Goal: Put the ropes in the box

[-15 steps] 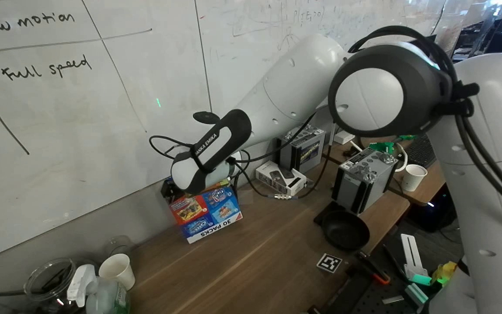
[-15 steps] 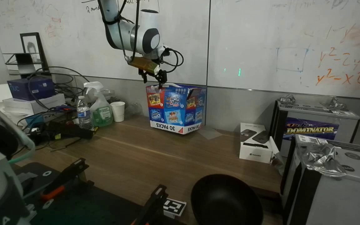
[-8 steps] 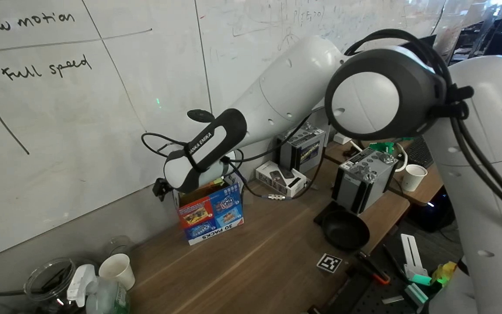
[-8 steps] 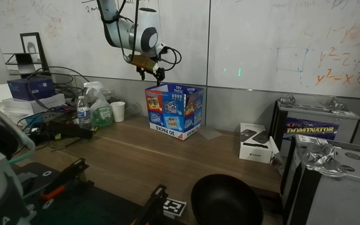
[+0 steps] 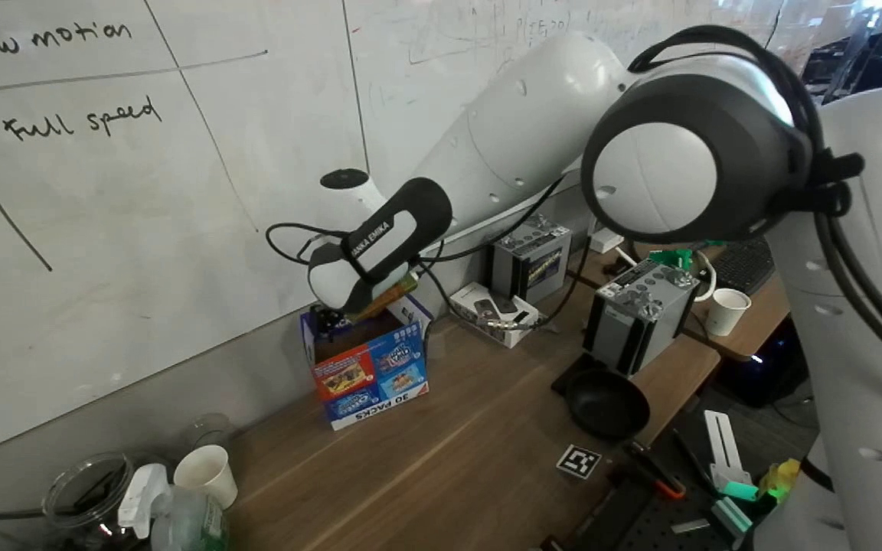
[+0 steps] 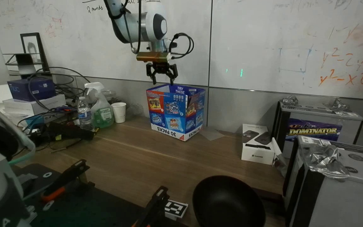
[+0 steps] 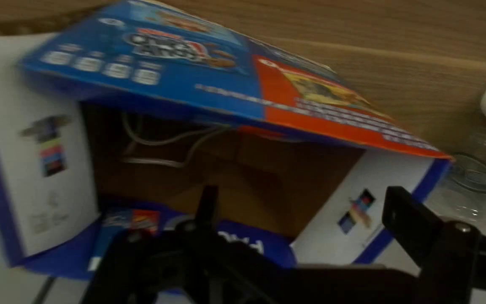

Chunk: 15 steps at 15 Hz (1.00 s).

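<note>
Two fingers [image 7: 409, 221] of mine hang spread wide above the blue box [image 6: 169, 110], which stands on the counter [image 6: 137, 151] near the grey wall [image 6: 227, 108]. Down inside it, my wrist view shows the white ropes [image 7: 154, 161] in loose loops, apart from my fingers.

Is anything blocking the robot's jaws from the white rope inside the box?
Nothing visible stands over the rope showing in the wrist view: the jaws are open above the open box. The box's printed wall may hide more rope.
</note>
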Each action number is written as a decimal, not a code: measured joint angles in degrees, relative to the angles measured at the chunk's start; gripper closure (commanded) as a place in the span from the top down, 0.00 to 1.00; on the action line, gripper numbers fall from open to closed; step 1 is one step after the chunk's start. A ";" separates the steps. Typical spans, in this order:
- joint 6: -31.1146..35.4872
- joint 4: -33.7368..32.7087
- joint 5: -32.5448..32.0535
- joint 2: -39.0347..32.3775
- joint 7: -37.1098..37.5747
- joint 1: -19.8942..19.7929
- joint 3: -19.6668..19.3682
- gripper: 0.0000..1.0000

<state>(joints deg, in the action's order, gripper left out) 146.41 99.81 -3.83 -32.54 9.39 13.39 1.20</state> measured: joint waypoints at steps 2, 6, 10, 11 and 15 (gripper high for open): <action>-6.95 1.75 -5.39 4.69 1.01 0.38 -3.33 1.00; -22.72 7.51 -11.67 15.96 0.37 -1.24 -5.27 1.00; -36.04 15.46 -11.71 27.34 -4.06 -4.37 -4.33 1.00; -37.58 17.78 -11.63 30.19 -5.69 -5.32 -4.17 1.00; -38.46 27.79 -9.32 42.02 -14.01 -9.63 -4.56 1.00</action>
<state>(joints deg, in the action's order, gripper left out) 107.95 127.60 -13.14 9.49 -4.62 3.76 -3.35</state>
